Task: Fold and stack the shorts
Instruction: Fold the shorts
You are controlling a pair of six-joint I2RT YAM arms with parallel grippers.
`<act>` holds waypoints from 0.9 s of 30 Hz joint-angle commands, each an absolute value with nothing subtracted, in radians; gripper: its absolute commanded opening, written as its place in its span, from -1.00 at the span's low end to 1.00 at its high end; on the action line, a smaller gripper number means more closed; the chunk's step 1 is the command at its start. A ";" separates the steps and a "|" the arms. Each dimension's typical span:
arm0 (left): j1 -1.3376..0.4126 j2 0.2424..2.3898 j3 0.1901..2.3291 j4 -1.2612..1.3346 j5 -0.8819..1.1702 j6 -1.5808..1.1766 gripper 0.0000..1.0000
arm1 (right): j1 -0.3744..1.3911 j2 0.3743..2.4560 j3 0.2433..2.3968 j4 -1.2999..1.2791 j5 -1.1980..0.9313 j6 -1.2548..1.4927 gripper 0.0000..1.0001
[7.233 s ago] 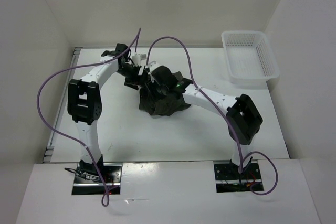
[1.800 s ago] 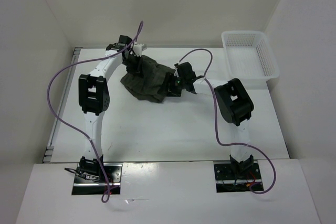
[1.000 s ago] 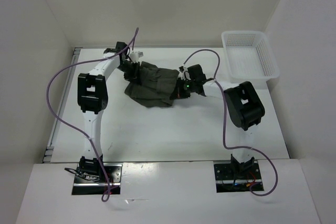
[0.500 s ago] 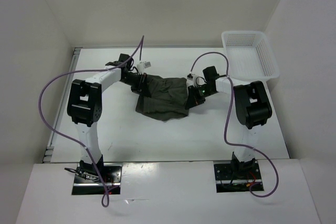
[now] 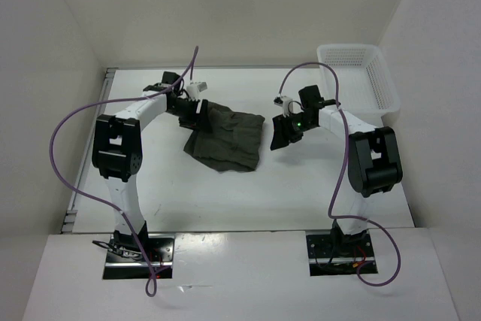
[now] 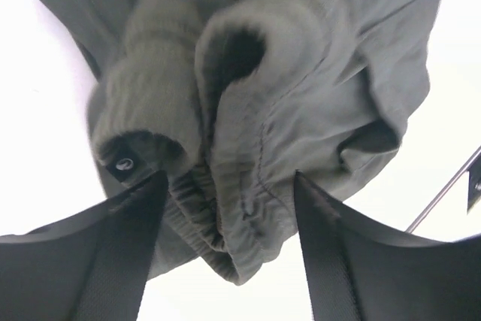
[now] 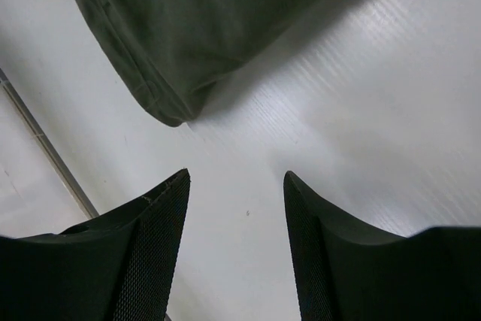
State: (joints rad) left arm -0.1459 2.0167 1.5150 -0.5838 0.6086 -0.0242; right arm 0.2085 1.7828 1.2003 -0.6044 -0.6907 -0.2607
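1. Now, on the left side, my left gripper (image 6: 229, 182) has its fingers standing wide apart. The elastic waistband (image 6: 225, 238) is bunched between them, and I judge it is not pinched.
2. The dark olive shorts (image 5: 225, 139) lie crumpled on the white table (image 5: 225, 193), a little left of centre, neither flat nor folded. So I judge that the step in hand is the spreading out, before any fold.
3. My right gripper (image 7: 237, 178) is open and holds nothing. It hovers over bare table near the right edge of the shorts, not touching them.
4. The next move calls, I think, for pinching two corners and pulling the cloth flat. Such soft fabric will probably sag and crease.
5. The white mesh basket (image 5: 357, 80) stands at the far right corner, well apart from the shorts.
6. I can read no brand, label or writing. A small round mark (image 6: 124, 163) near the waistband is too small to tell.
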 commanded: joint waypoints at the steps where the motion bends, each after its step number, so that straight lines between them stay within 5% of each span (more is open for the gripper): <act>1: -0.147 1.936 1.644 -0.629 0.578 0.000 0.52 | 0.202 1.717 1.282 -0.658 -0.678 -0.291 0.18; 15: -0.208 2.111 1.879 -0.712 0.689 0.000 0.63 | 0.202 1.680 1.321 -0.647 -0.617 -0.279 0.21; 20: -0.261 2.146 1.888 -0.723 0.556 0.000 0.63 | 0.202 1.689 1.321 -0.611 -0.617 -0.247 0.23; 24: -0.252 2.175 1.911 -0.723 0.471 0.000 0.52 | 0.202 1.689 1.330 -0.611 -0.617 -0.238 0.23; 27: -0.252 2.184 1.911 -0.701 0.471 0.000 0.16 | 0.202 1.689 1.310 -0.601 -0.607 -0.227 0.23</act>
State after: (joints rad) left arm -0.2714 2.1757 1.8702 -0.7116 0.5018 -0.0200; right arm 0.2085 1.7279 1.2835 -0.6323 -0.6128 -0.2462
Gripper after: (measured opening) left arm 0.606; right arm 0.613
